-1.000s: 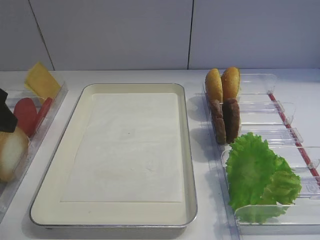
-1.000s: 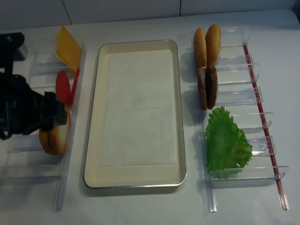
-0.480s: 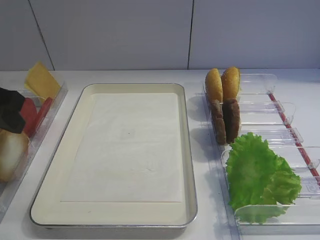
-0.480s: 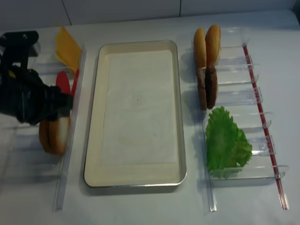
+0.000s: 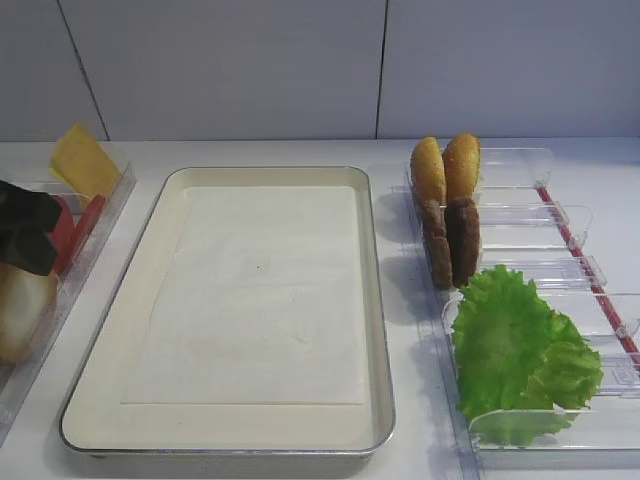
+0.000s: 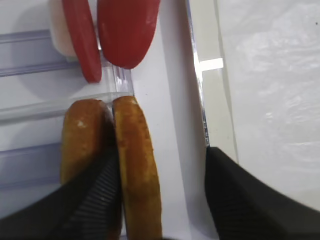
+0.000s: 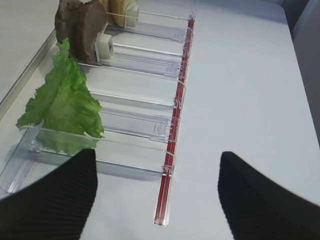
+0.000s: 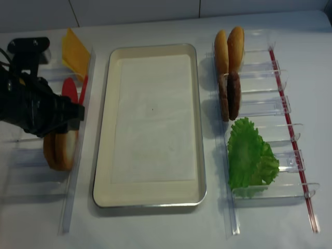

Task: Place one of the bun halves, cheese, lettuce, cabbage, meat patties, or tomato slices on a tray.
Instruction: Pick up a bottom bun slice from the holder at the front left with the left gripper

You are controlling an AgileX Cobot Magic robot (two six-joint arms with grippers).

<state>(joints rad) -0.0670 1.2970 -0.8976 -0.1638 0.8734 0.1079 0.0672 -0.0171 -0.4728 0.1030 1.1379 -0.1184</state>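
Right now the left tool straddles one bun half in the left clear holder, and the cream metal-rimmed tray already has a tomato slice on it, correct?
Not quite. The cream metal-rimmed tray holds only its white paper liner; the flat red tomato slices stand in the clear plastic holder, as the realsense high view shows. The left tool does straddle one golden-rimmed bun half.

I see a tray (image 5: 378, 330) with a shiny metal rim and matt paper liner (image 5: 255, 300), glossy clear plastic holders (image 7: 145, 125), rough meat patties (image 5: 450, 240), and ridged black fingers (image 6: 235, 200).
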